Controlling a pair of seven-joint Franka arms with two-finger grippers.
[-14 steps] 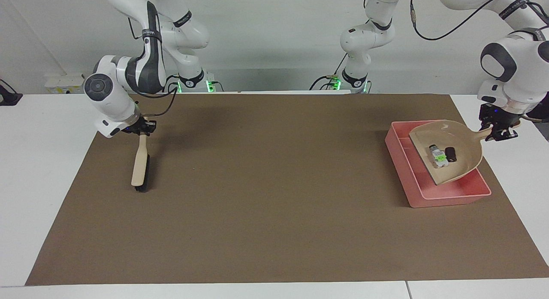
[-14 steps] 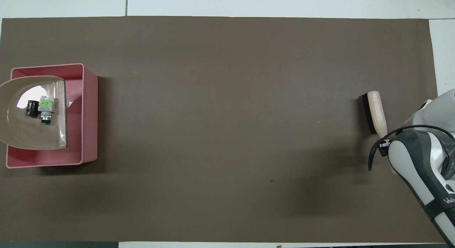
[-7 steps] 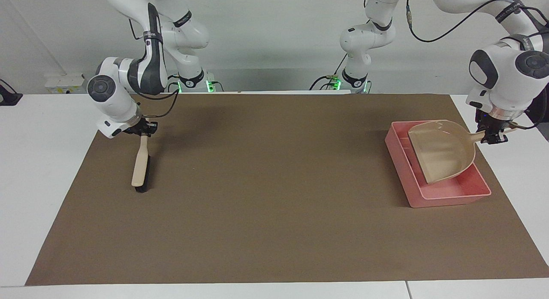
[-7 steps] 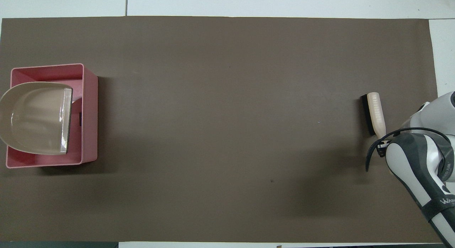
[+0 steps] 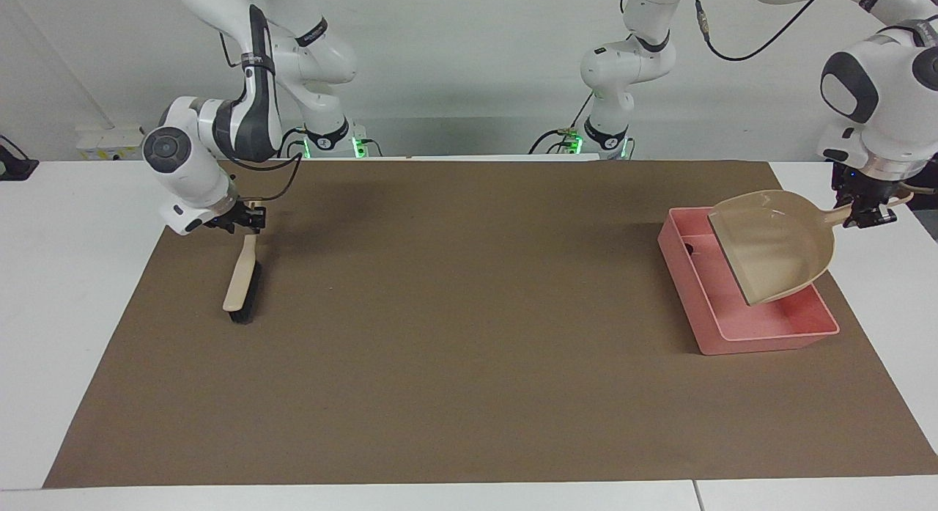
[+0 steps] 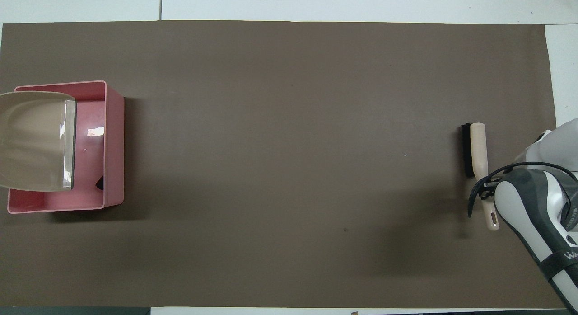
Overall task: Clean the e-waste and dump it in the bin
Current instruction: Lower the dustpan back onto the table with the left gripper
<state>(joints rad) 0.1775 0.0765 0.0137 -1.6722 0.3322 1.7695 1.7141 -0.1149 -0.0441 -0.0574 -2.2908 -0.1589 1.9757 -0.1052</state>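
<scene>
The left gripper [image 5: 869, 216] pinched the dustpan [image 5: 778, 243] handle over the bin [image 5: 762, 333]; right gripper [image 5: 248, 221] state unclear at the brush [image 5: 242, 285] handle

The dustpan [image 6: 34, 141] covers much of the bin [image 6: 113, 138], and the picture's nine o'clock edge cuts it off. One dark bit [image 6: 99, 183] peeks out by the bin's wall; the other bits are hidden. The right gripper's grip on the brush [image 5: 240, 284] cannot be told.
</scene>
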